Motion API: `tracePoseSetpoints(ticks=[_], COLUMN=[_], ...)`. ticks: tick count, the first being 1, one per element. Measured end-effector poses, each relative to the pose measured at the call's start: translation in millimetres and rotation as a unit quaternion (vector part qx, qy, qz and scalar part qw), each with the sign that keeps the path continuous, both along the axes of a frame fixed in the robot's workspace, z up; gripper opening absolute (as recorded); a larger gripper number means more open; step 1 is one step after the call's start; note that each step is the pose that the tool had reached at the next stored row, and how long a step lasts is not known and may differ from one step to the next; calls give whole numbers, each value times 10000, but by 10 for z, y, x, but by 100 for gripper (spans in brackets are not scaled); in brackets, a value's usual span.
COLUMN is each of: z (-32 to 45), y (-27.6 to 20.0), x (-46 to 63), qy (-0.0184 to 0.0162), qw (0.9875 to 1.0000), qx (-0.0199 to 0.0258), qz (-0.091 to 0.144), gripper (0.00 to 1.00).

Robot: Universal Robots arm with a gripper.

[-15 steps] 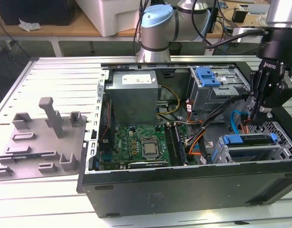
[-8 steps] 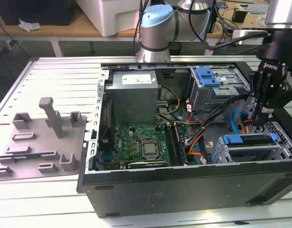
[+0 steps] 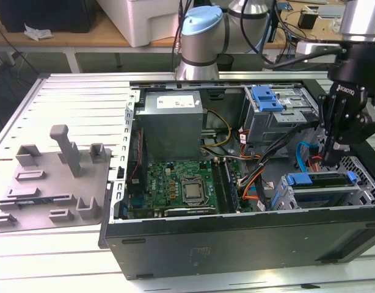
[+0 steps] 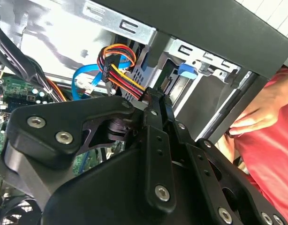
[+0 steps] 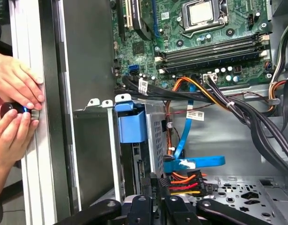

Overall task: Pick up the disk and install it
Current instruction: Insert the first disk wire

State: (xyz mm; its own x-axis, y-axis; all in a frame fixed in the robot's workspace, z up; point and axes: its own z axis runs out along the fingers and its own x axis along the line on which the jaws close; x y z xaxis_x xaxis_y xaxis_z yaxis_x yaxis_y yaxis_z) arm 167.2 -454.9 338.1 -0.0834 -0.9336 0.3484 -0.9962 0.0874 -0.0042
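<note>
Exterior view first: the tower case (image 3: 236, 238) lay on its side, lid off, on the slatted table (image 3: 71, 91). There was loads of bare table at the exterior view's left, past the grey fixture (image 3: 53, 177). The gripper (image 3: 330, 157) hung over the corner at the exterior view's right, hemmed in by the case rim and a tangle of cables. The disk (image 3: 335, 181) looked seated in the lower drive cage (image 3: 282, 195), blue carrier ends showing. It was just below the fingertips, though I couldn't tell if they touched.

Second wrist view: the fingers (image 4: 158, 136) were drawn narrow, nearly together, tips right up against the coloured wires (image 4: 127, 79). The black case wall ran close behind, and a person's hand (image 4: 256, 117) rested just outside it.

First wrist view: the gripper's tip sat beside the power plug (image 5: 181, 180) and the blue data cable (image 5: 193, 164), with the cage wall close alongside. A black cable bundle (image 5: 247, 117) crossed below the motherboard (image 5: 181, 42). Two hands (image 5: 15, 84) were on the table rail outside the case.
</note>
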Motion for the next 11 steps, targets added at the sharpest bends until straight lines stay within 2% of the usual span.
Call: tracePoseSetpoints(ticks=[2, 5, 6, 8, 11], z=[1, 10, 14, 20, 24], y=[-30, -64, -71, -88, -130], x=[0, 0, 0, -1, -3], qy=[-7, -32, -38, -46, -55], qw=[10000, 9995, 9994, 9991, 9989], qx=[83, 297, 344, 406, 455], qz=[8, 35, 43, 56, 77], gripper=[16, 16, 16, 16, 16])
